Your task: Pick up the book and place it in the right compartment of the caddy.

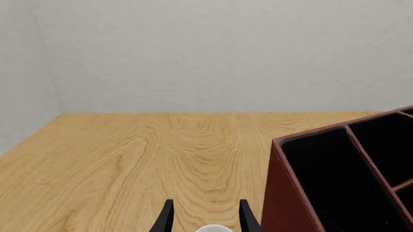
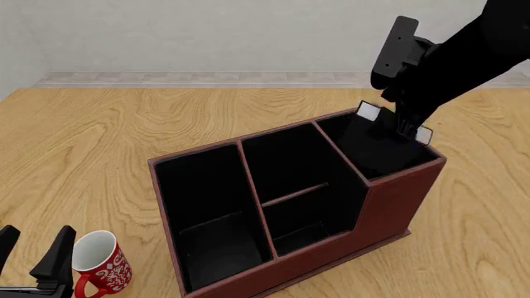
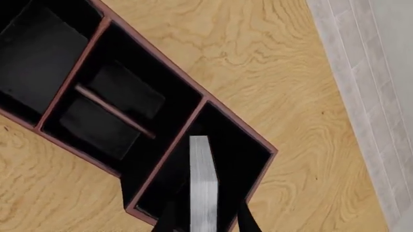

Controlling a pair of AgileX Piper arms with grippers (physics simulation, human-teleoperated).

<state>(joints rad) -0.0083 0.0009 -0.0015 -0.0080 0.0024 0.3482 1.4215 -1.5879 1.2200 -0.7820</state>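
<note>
- Your right gripper (image 3: 205, 220) has its jaws parted around the small black hardcover book (image 3: 203, 183), which is in the narrow right compartment (image 2: 377, 149) of the dark red-brown caddy (image 2: 331, 248).
- Your left gripper (image 1: 205, 220) rests with jaws parted beside the red-and-white mug (image 2: 99, 264) on the wooden desk (image 2: 99, 143).

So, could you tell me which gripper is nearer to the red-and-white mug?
The left. The left gripper sits just beside the mug at the table's near edge, open. The right gripper is far off over the caddy, open.
</note>
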